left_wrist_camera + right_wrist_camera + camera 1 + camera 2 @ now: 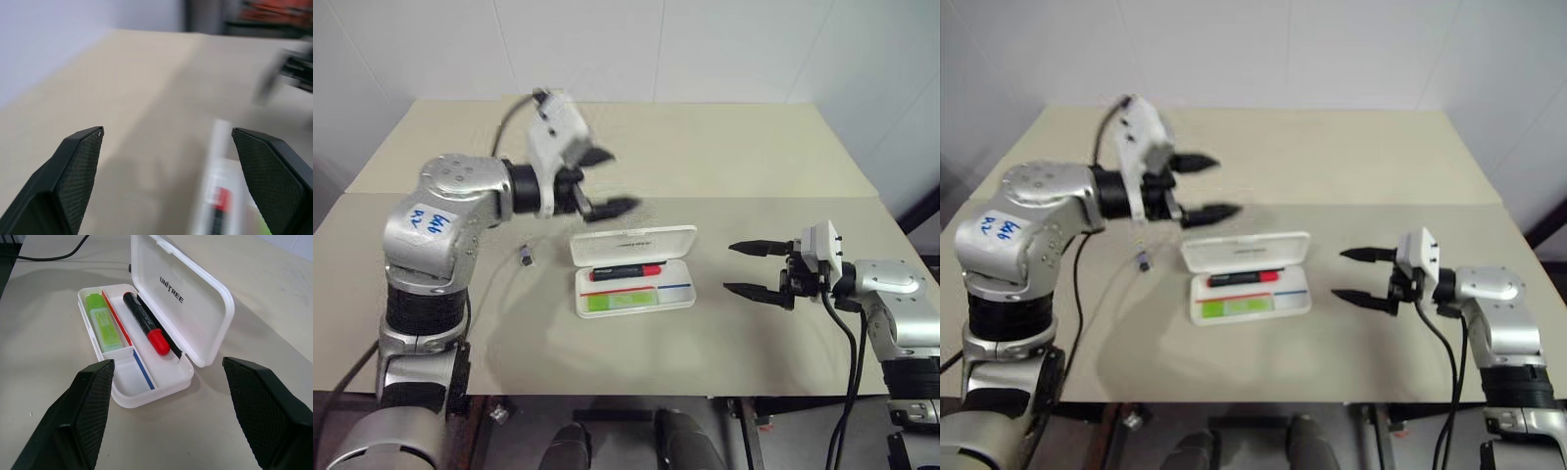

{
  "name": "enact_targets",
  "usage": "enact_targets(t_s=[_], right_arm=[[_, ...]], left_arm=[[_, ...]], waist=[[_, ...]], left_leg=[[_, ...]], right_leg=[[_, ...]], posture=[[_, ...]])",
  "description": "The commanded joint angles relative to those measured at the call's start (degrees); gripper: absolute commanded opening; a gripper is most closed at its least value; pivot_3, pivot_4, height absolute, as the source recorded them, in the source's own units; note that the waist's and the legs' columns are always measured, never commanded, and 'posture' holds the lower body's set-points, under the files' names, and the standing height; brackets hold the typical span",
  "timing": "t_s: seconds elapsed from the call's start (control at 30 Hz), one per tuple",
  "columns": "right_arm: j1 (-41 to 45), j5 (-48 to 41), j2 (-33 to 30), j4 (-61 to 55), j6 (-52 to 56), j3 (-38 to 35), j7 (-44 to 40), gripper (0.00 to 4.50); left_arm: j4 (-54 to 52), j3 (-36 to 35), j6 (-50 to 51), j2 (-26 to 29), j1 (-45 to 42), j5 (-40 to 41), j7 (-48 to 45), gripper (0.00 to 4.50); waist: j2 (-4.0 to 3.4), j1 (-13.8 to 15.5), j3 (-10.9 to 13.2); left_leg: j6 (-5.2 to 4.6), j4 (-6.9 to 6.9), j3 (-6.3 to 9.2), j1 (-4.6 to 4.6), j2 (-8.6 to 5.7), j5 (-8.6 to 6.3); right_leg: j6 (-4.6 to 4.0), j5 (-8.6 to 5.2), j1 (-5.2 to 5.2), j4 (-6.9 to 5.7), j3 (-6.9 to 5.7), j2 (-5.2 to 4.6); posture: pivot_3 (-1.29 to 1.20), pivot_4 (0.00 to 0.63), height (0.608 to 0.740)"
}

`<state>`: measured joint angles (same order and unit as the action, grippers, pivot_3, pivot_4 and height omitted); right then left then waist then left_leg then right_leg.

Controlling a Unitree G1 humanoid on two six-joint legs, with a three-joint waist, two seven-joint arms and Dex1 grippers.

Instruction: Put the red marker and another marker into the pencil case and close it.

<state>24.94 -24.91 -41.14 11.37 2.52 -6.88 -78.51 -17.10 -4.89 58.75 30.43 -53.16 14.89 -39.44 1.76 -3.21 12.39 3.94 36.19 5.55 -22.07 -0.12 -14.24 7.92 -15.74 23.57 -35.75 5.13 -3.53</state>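
Pencil case (205,328) lid up on beige counter (724,157), red marker (146,328) and green marker (103,322) inside. Left claw (607,181) raised behind case, fingers apart, empty. Right claw (752,268) beside case, fingers apart, empty. White wall (705,49) behind.

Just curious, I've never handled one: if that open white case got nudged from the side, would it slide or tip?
The pencil case would probably slide: it is flat and low. Its raised lid might swing shut. It looks light and stiff.
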Motion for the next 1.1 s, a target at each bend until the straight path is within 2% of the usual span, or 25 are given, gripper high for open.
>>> enact_targets(t_s=[0.03,0.27,0.57,0.67,0.83,1.1], right_arm=[[3.4,-1.9,-1.0,1.8,-0.6,-1.1,-2.6,4.5],[10.0,-3.6,-0.5,6.7,0.2,-1.1,-6.6,4.5],[11.9,-4.1,-0.4,8.8,-0.2,-0.8,-8.4,4.5],[11.7,-3.5,-0.6,9.1,-0.7,-0.7,-8.3,4.5],[11.2,-2.9,-0.8,9.5,-1.3,-0.7,-8.2,4.5],[11.4,-2.2,-0.9,10.1,-1.7,-0.6,-8.4,4.5]], left_arm=[[-1.7,-6.6,1.3,-3.8,-0.4,-2.0,11.6,4.47],[0.3,-19.0,8.4,-16.7,0.8,-7.5,35.8,4.47],[0.6,-24.8,14.1,-29.4,4.3,-9.7,49.6,4.47],[-0.8,-24.5,15.9,-33.2,7.0,-9.6,51.5,4.47],[-1.9,-24.7,17.8,-35.6,11.0,-9.7,52.9,4.47],[-1.7,-27.2,21.7,-36.5,11.9,-10.5,55.6,4.47]], waist=[[0.01,0.1,0.0],[0.01,0.2,0.0],[0.03,1.2,0.0],[0.03,1.4,0.0],[0.04,1.4,0.0],[0.04,1.5,0.0]], left_leg=[[0.01,0.01,0.01,-0.02,-0.01,0.0],[0.02,0.0,0.02,-0.03,-0.05,0.0],[0.06,0.0,0.04,-0.1,-0.09,-0.02],[0.07,-0.01,0.03,-0.08,-0.09,-0.02],[0.08,-0.01,0.01,-0.08,-0.09,-0.01],[0.11,0.03,0.0,-0.07,-0.1,0.0]], right_leg=[[0.02,0.02,0.01,0.0,0.0,0.0],[0.08,0.06,-0.04,0.11,-0.01,-0.04],[0.14,0.09,-0.03,0.2,-0.02,-0.06],[0.13,0.1,-0.04,0.21,-0.02,-0.05],[0.14,0.1,-0.05,0.25,-0.02,-0.04],[0.15,0.12,-0.09,0.27,-0.02,-0.04]], posture=[[0.0,0.15,0.74],[0.0,0.15,0.74],[0.0,0.15,0.74],[0.0,0.15,0.74],[0.0,0.15,0.74],[0.0,0.15,0.74]])
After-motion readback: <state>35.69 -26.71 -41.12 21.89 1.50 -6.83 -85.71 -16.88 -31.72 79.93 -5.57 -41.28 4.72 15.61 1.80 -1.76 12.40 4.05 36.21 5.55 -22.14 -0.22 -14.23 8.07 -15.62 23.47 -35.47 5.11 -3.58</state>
